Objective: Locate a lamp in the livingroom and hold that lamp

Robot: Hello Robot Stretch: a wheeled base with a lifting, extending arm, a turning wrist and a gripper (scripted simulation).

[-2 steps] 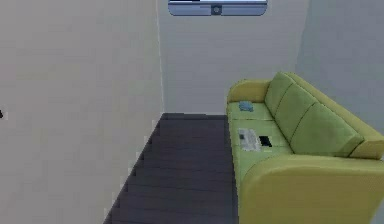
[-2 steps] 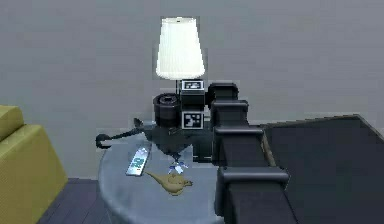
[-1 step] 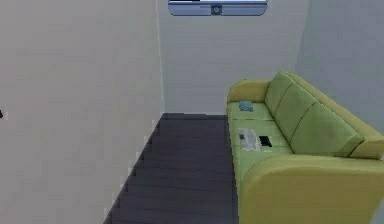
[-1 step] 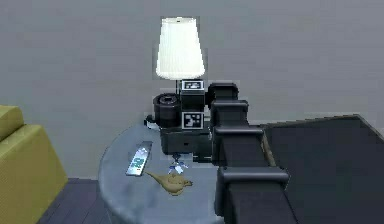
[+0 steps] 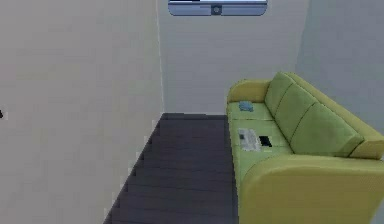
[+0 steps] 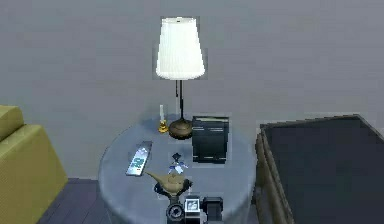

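In the arm side view, we find the lamp [image 6: 180, 70] standing upright on a round grey table [image 6: 120, 150], toward the table's 12 o'clock edge and near the wall. It has a white shade, a thin dark stem and a round brown base.

The gripper [image 6: 165, 180] shows near the table's 6 o'clock edge, with one white marker square on it. Its thin fingers [image 6: 160, 178] lie over the tabletop. From the fingers, the lamp's base lies at about 12 to 1 o'clock, clearly apart from them. A small dark-and-white thing [image 6: 178, 160] lies on the table between the two.

We cannot tell whether the fingers are apart or together, nor whether the gripper holds anything.

A small candle [image 6: 161, 122] stands just beside the lamp's base at its 9 o'clock. A dark thick book [image 6: 211, 138] stands upright at the base's 4 o'clock. A grey remote [image 6: 138, 159] lies at the gripper's 10 o'clock. A dark cabinet [image 6: 320, 165] stands at the table's 3 o'clock.

In the forward view, a green sofa [image 5: 300, 125] stands at 3 o'clock on a dark plank floor [image 5: 180, 170]. A screen [image 5: 217, 8] is at 12 o'clock on the far wall.
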